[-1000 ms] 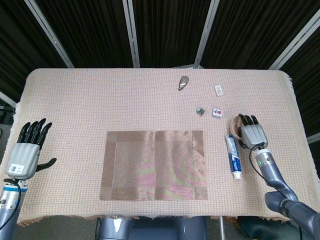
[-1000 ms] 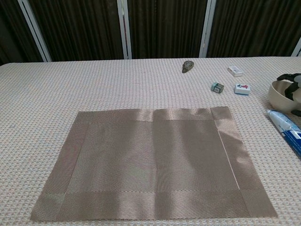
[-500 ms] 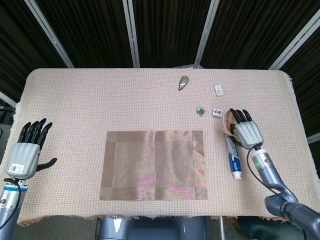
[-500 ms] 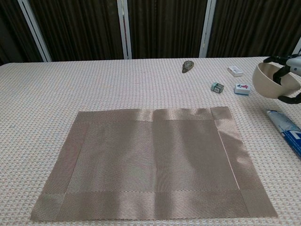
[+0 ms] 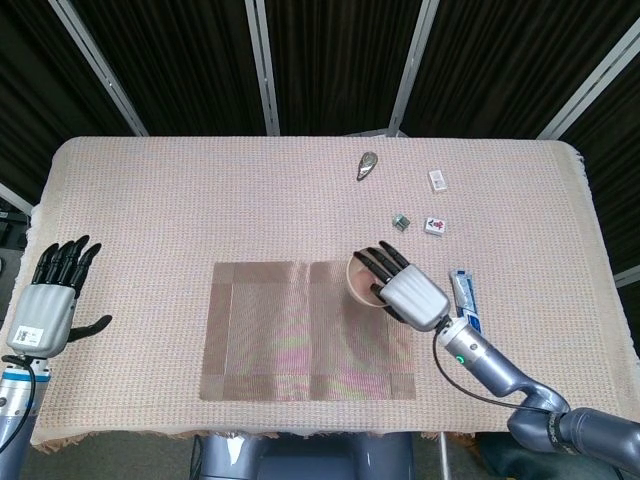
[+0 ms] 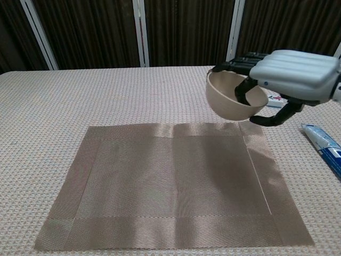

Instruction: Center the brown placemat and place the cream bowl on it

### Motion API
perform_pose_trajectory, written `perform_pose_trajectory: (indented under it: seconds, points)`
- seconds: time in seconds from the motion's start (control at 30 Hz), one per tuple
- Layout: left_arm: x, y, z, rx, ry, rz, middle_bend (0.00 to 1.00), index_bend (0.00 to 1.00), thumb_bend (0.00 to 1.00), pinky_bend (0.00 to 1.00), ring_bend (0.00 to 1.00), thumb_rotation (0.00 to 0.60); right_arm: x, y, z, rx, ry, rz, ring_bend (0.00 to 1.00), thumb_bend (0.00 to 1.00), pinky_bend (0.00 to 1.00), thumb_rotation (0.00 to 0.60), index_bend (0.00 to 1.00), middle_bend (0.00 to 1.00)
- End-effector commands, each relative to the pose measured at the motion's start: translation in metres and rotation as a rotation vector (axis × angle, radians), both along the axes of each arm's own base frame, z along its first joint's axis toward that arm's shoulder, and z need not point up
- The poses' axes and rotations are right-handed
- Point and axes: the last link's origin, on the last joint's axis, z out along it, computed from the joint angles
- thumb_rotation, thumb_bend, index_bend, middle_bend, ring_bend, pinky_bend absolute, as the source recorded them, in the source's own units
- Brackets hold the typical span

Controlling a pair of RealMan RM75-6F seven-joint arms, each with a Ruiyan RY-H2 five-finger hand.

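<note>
Gripping the cream bowl (image 6: 230,97) tilted, mouth rightward, the right hand (image 6: 287,74) hangs above the brown placemat (image 6: 170,184).

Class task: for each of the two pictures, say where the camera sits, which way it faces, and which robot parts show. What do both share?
Head view: high above, looking down on the table; both robot hands, left, right.
Chest view: low at the near edge, looking across; right robot hand only.
Shared: placemat, bowl, toothpaste.
</note>
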Motion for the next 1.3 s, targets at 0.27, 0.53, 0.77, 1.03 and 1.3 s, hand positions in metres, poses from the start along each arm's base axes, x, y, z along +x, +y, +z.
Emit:
perform_pose_trajectory:
  seconds: [0.27, 0.53, 0.77, 1.03, 1.3]
  points:
    - [-0.005, -0.001, 0.006, -0.001, -0.013, 0.012, 0.00, 0.00, 0.00, 0.00, 0.00, 0.600, 0.059, 0.020, -0.068, 0.087, 0.102, 0.167, 0.00, 0.41, 0.00, 0.600, 0.69, 0.03]
    - [-0.006, -0.002, 0.007, -0.010, -0.026, 0.017, 0.00, 0.00, 0.00, 0.00, 0.00, 0.600, 0.068, 0.026, -0.101, 0.097, 0.143, 0.198, 0.00, 0.40, 0.00, 0.600, 0.69, 0.03]
    - [-0.006, -0.001, 0.008, -0.012, -0.033, 0.016, 0.00, 0.00, 0.00, 0.00, 0.00, 0.600, 0.065, 0.026, -0.110, 0.093, 0.154, 0.182, 0.00, 0.40, 0.00, 0.600, 0.69, 0.03]
    - [-0.005, -0.002, 0.007, -0.019, -0.036, 0.011, 0.00, 0.00, 0.00, 0.00, 0.00, 0.600, 0.054, 0.026, -0.109, 0.092, 0.178, 0.153, 0.00, 0.01, 0.00, 0.600, 0.03, 0.00]
    - [-0.004, -0.005, 0.006, -0.021, -0.037, 0.009, 0.00, 0.00, 0.00, 0.00, 0.00, 0.600, 0.052, 0.032, -0.082, 0.022, 0.167, 0.165, 0.00, 0.00, 0.00, 0.600, 0.00, 0.00]
